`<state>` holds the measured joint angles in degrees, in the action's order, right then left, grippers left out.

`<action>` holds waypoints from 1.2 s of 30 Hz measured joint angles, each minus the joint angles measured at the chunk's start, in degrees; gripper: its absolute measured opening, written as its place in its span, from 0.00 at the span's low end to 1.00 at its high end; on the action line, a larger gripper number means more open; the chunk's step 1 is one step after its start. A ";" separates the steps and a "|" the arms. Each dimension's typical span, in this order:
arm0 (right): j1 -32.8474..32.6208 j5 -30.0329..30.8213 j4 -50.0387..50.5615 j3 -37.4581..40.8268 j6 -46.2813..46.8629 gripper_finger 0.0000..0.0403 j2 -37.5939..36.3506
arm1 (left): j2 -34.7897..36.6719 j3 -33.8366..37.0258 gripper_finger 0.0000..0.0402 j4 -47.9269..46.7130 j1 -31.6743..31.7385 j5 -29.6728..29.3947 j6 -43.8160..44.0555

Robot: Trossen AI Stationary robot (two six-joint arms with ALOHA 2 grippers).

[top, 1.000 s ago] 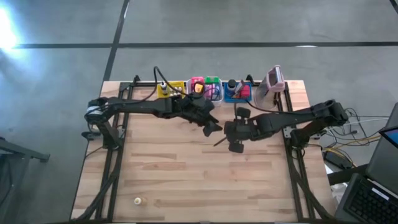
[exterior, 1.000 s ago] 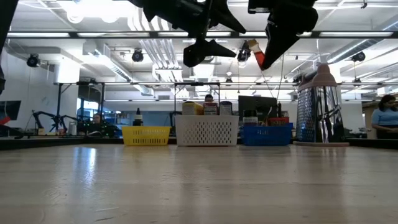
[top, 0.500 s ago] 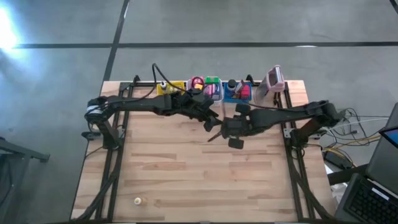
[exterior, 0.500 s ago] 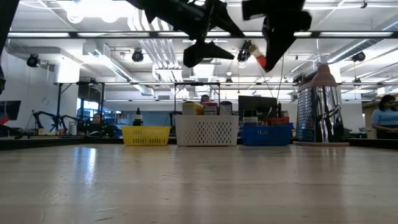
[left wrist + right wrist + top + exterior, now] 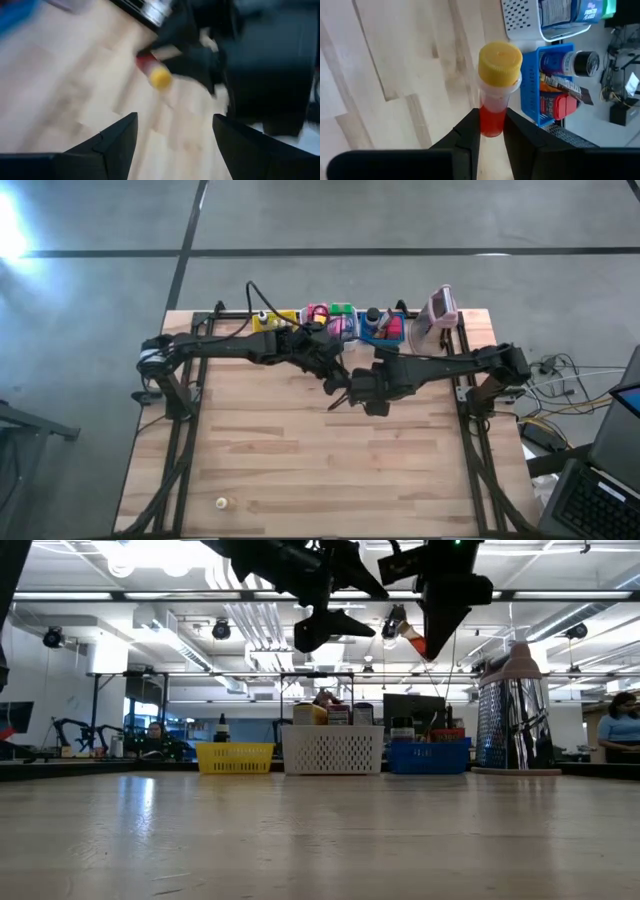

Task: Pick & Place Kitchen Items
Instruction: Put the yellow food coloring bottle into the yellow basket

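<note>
A small bottle with a red body and a yellow cap [image 5: 500,62] hangs above the middle of the table, with my right gripper [image 5: 492,132] shut on it. The low view shows that bottle [image 5: 408,630] high above the wood. My left gripper [image 5: 172,135] stands open just beside it, toward the table's left, with its fingers apart and nothing between them. The left wrist view shows the bottle [image 5: 155,72] ahead of the open fingers. In the high view my left gripper [image 5: 335,375] and my right gripper [image 5: 347,393] stand nearly tip to tip. My right gripper pinches the bottle's red lower body [image 5: 491,120] between its two fingers, one on each side. The capped end [image 5: 500,60] sticks out free of the fingers. The fingers slant down from the table's right. The bottle is lifted clear of the table and tilted.
Along the far edge stand a yellow bin [image 5: 268,323], a white bin [image 5: 335,327] with packets and a blue bin [image 5: 382,330] with jars. A tall grater [image 5: 515,710] stands at the far right. A tiny whitish piece [image 5: 221,502] lies near the front left corner.
My right gripper has carried the bottle a little toward the table's far edge, and has tipped further downward. The bottle stays lifted clear. My left gripper has stayed in place, open.
</note>
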<state>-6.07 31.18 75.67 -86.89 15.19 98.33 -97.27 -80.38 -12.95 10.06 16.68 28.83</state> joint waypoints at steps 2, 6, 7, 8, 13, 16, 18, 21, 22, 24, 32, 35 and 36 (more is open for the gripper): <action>-0.06 -1.06 -0.68 0.00 -0.50 0.17 -0.68 | -0.21 0.07 0.65 -0.42 0.18 4.85 -2.36; 0.14 -8.65 -5.12 0.00 -3.02 0.21 -3.23 | -0.51 0.11 0.65 -1.10 -0.03 6.39 -12.44; 0.14 -10.89 -6.44 -0.02 -3.60 0.21 -3.90 | -0.51 0.12 0.65 -1.43 -0.03 6.38 -15.24; 0.16 -13.19 -7.44 -0.02 -4.09 0.22 -4.58 | -0.51 0.13 0.65 -1.39 -0.03 6.30 -17.37; 0.07 -20.76 -9.99 -0.02 -4.02 0.20 -7.04 | -0.45 -0.56 0.65 -1.36 0.03 4.99 -25.58; 0.10 -21.00 -9.96 -0.07 -3.46 0.18 -7.33 | -0.40 -2.18 0.65 -1.09 -0.04 4.66 -31.12; 0.17 -21.01 -9.96 -0.07 -3.45 0.17 -7.30 | -0.29 -3.13 0.65 -1.12 -0.46 4.46 -34.57; 0.13 -20.99 -9.99 -0.07 -3.52 0.17 -7.29 | -0.29 -4.18 0.65 -1.20 -1.04 4.49 -37.23; 0.10 -20.98 -10.00 -0.06 -3.42 0.17 -7.21 | -0.29 -4.46 0.65 -1.77 -1.15 4.51 -37.69; 0.10 -20.96 -9.98 0.00 -3.36 0.19 -7.19 | -0.29 -5.06 0.65 -3.07 -1.28 4.51 -37.98; 0.14 -20.76 -10.07 0.00 -3.37 0.21 -7.19 | -0.62 -5.74 0.65 -4.62 -3.69 -0.58 -41.42; 0.14 -20.76 -10.10 0.00 -3.51 0.18 -7.19 | -0.64 -6.34 0.65 -4.91 -4.64 -1.42 -42.90; 0.14 -20.74 -10.11 0.00 -3.55 0.18 -7.19 | -0.83 -6.58 0.65 -5.05 -4.92 -1.44 -43.57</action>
<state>-5.93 10.44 65.56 -86.89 11.64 91.13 -98.09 -86.96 -18.00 5.14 15.24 -14.74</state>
